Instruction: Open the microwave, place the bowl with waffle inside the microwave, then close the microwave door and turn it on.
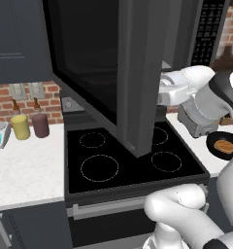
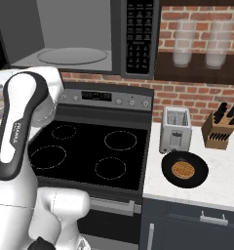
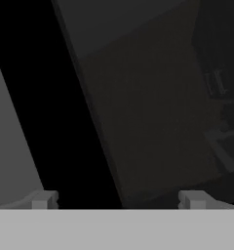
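The microwave point(image 2: 138, 34) hangs above the stove, its cavity and glass turntable point(image 2: 72, 55) exposed. The microwave door point(image 1: 96, 68) stands swung wide open, out over the cooktop. In the left base view my wrist point(image 1: 174, 90) reaches in behind the door's free edge, which hides the fingers. In the hand view my gripper point(image 3: 118, 200) is open with nothing between its fingertips, facing the door's dark panel point(image 3: 148, 112) close up. The black bowl point(image 2: 185, 169) with the golden waffle point(image 2: 183, 170) sits on the counter right of the stove, also seen as bowl point(image 1: 222, 145), apart from the gripper.
A silver toaster point(image 2: 175, 128) stands just behind the bowl, and a knife block point(image 2: 219, 128) further right. A yellow cup point(image 1: 20, 126) and a maroon cup point(image 1: 41, 124) stand on the left counter. The black cooktop point(image 1: 113, 160) lies below the open door.
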Tool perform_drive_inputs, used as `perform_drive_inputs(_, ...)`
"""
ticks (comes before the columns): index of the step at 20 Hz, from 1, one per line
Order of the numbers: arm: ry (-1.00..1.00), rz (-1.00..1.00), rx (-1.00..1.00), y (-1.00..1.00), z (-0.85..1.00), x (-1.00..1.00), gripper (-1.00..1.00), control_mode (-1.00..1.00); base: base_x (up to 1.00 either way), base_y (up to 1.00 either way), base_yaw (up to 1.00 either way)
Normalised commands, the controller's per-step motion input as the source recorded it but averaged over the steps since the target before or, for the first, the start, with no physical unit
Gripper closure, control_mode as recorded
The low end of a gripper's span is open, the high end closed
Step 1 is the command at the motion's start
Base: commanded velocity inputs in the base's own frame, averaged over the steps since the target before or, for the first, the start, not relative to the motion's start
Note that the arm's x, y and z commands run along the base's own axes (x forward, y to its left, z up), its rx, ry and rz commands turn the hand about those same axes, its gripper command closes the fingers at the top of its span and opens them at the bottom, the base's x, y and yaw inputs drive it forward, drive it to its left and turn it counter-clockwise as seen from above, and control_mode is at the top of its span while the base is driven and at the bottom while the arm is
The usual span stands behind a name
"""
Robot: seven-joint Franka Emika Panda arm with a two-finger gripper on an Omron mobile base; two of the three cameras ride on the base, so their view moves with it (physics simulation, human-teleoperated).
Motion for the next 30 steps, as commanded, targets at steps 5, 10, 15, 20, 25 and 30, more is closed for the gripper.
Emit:
perform_drive_inputs(5, 0.00, 0.04, 0.00, 0.46, 0.00, -0.26, -1.00, -1.00, 0.00, 0.00, 0.00)
perform_drive_inputs(10, 0.14, -0.01, 0.00, 0.11, 0.00, -0.02, -1.00, -1.00, 0.00, 0.00, 0.00)
perform_drive_inputs(15, 0.32, -0.16, 0.00, -0.35, 0.04, 0.04, -1.00, -1.00, 0.00, 0.00, 0.00)
perform_drive_inputs(20, 0.45, -0.43, 0.00, -1.00, -0.01, 0.02, -1.00, -1.00, 0.00, 0.00, 0.00)
perform_drive_inputs(25, 0.29, -0.53, -0.13, -1.00, -0.26, 0.22, -1.00, -1.00, 0.00, 0.00, 0.00)
perform_drive_inputs(30, 0.01, -0.36, -0.39, -1.00, -0.57, 0.46, -1.00, -1.00, 0.00, 0.00, 0.00)
